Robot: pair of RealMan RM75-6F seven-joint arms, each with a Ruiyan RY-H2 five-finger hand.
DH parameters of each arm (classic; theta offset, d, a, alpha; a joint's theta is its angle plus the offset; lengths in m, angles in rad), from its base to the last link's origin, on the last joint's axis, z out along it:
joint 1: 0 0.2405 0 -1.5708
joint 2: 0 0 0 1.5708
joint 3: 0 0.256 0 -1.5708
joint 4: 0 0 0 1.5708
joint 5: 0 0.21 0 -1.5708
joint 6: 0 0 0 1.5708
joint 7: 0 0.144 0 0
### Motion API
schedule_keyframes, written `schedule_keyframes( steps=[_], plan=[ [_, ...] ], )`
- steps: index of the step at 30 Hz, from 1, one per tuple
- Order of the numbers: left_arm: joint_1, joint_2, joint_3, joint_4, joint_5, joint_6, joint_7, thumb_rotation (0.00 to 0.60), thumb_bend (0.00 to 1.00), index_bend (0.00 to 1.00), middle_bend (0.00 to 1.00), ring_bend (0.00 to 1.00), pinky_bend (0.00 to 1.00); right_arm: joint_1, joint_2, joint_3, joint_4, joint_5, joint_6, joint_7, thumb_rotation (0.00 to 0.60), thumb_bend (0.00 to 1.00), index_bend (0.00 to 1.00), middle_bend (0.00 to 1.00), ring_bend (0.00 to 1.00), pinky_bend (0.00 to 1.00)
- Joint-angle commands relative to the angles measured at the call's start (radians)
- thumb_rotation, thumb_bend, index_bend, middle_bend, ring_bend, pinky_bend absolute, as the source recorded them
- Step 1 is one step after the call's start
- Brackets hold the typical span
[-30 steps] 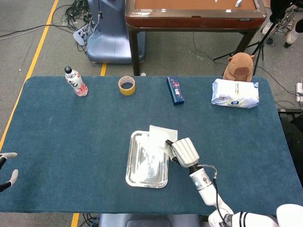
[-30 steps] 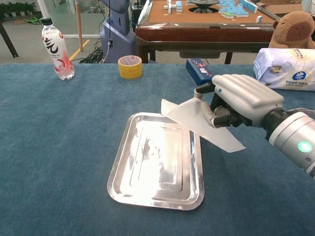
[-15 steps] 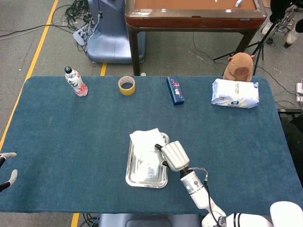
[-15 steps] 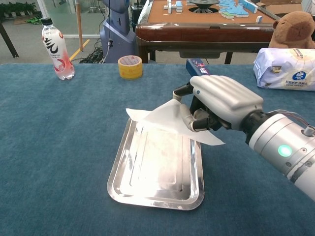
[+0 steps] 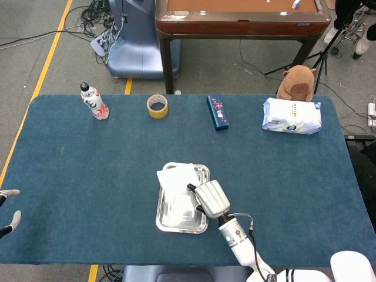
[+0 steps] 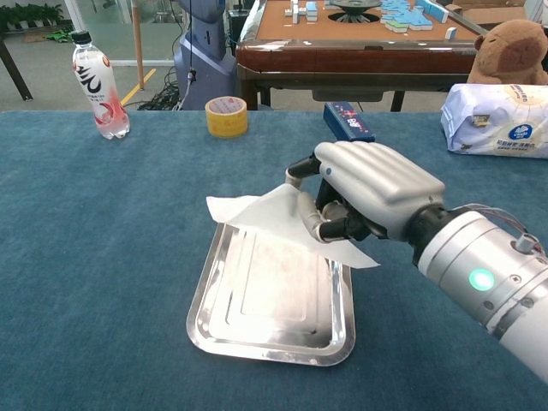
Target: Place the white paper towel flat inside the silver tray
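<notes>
Hovering palm-down over the shiny silver metal tray | right hand pinching the white paper towel (sheet raised, tilted) | left hand at table edge, fingers spread, holding nothing

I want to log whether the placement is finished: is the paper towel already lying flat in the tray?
No, the right hand holds the white paper towel raised above the silver tray.

A robot test lab, this: blue felt table on grey concrete, yellow floor tape, loose cables, a tripod and a machine base behind.
</notes>
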Motion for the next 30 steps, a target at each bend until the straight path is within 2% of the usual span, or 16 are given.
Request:
schedule_keyframes(
  steps=[1, 19, 24, 30],
  plan=[
    [0.0, -0.001, 0.001, 0.0, 0.0, -0.001, 0.002, 0.6, 0.38, 0.29, 0.31, 0.23, 0.4, -0.003, -0.011, -0.005, -0.004, -0.001, 0.01, -0.011, 0.6, 0.68, 0.52, 1.0, 1.0, 1.0],
    [0.0, 0.001, 0.001, -0.003, 0.001, -0.002, 0.002, 0.6, 0.38, 0.29, 0.31, 0.23, 0.4, 0.005, -0.063, 0.025, -0.056, 0.118, -0.002, -0.114, 0.6, 0.65, 0.52, 1.0, 1.0, 1.0],
    [0.001, 0.0, 0.003, -0.003, 0.003, -0.001, 0.003, 0.6, 0.38, 0.29, 0.31, 0.23, 0.4, 0.008, -0.048, 0.018, -0.077, 0.13, -0.006, -0.123, 0.6, 0.49, 0.52, 1.0, 1.0, 1.0],
    [0.0, -0.001, 0.002, -0.002, 0.002, -0.003, 0.005, 0.6, 0.38, 0.29, 0.31, 0.23, 0.4, 0.011, -0.035, 0.01, -0.09, 0.131, -0.007, -0.123, 0.6, 0.24, 0.43, 1.0, 1.0, 1.0]
  ],
)
